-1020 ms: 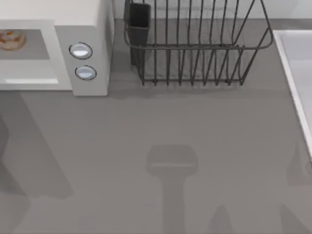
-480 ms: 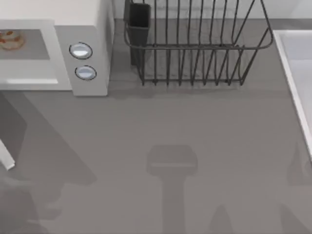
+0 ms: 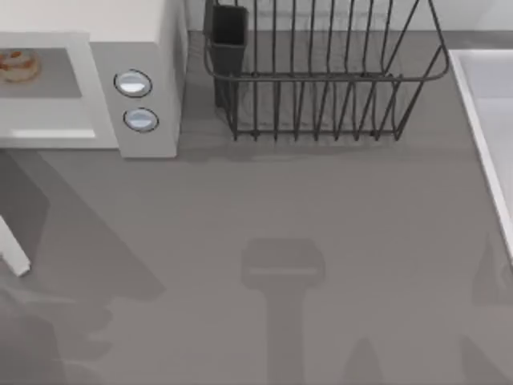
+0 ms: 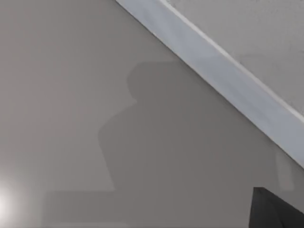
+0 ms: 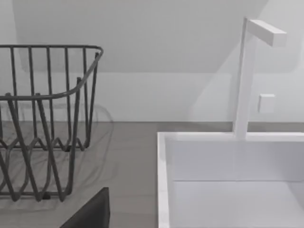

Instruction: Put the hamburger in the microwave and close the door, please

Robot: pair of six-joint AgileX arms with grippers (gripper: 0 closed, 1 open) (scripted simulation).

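The hamburger (image 3: 16,66) lies inside the microwave (image 3: 144,32) on its grey floor, at the table's far left back. Two round knobs (image 3: 132,83) are stacked on the front panel. The door (image 3: 14,255) stands swung out, and in the top view only a pale edge of it shows at the left border, in front of the microwave. In the left wrist view a pale strip of the door's frame (image 4: 223,76) runs diagonally, close up, with a dark corner of my left gripper (image 4: 273,209) beside it. A dark corner of my right gripper (image 5: 90,213) shows low in the right wrist view.
A dark wire dish rack (image 3: 321,72) with a dark cup (image 3: 228,28) stands at the back middle. A white sink (image 3: 481,120) with a white faucet (image 5: 244,71) borders the right side. Arm shadows lie on the grey table (image 3: 264,200).
The door's pale edge has come into the top view at the left and moved a little rightward. Its shadow on the table has spread to the right.
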